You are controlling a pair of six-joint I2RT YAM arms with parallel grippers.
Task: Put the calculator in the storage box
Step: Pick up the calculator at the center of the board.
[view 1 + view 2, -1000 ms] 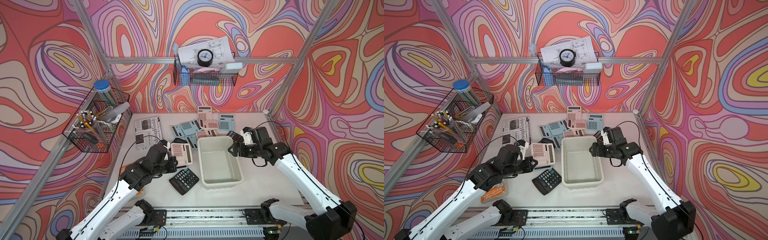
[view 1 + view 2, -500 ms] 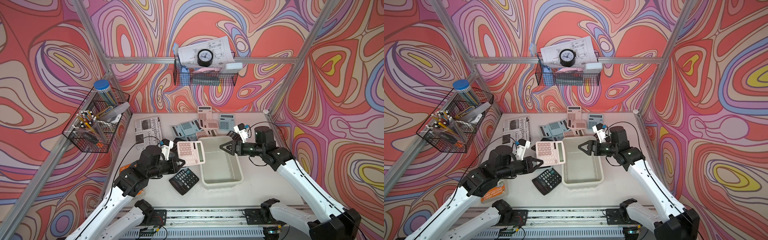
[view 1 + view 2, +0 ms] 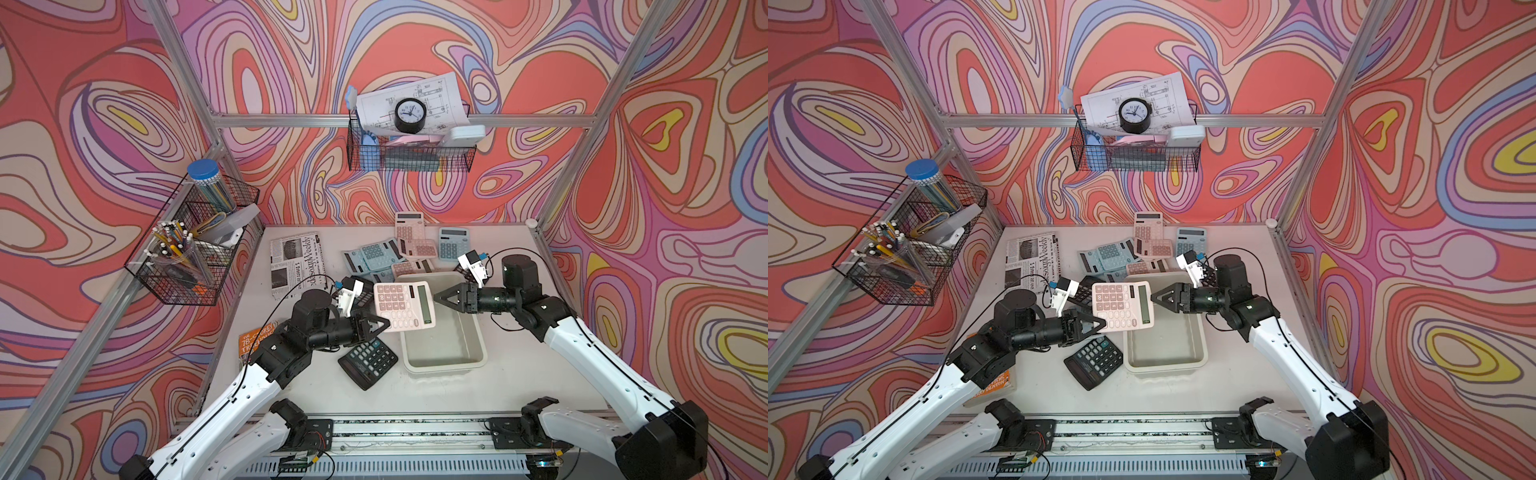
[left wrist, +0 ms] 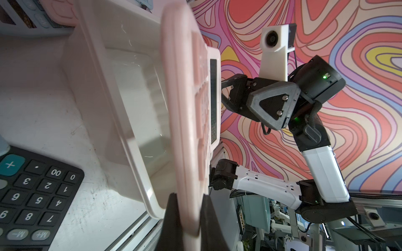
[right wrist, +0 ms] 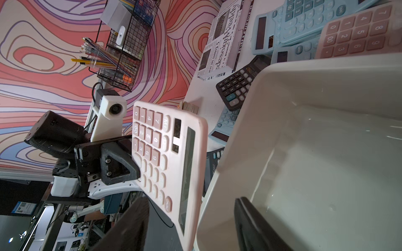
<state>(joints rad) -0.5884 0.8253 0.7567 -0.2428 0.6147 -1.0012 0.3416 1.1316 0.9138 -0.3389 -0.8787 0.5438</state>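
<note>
Hovering: calculator [image 3: 399,307], newly lifted over storage box [image 3: 444,366] rim, clamped in left end effector [image 3: 384,322]; right end effector [image 3: 438,297] apart; release next.

Four pink plastic calculators [image 3: 404,305] show, plus at least three pale-blue calculators [image 3: 374,253], three black calculators [image 3: 368,362], one cream plastic storage box [image 3: 446,343], two black wire baskets [image 3: 409,160].
</note>
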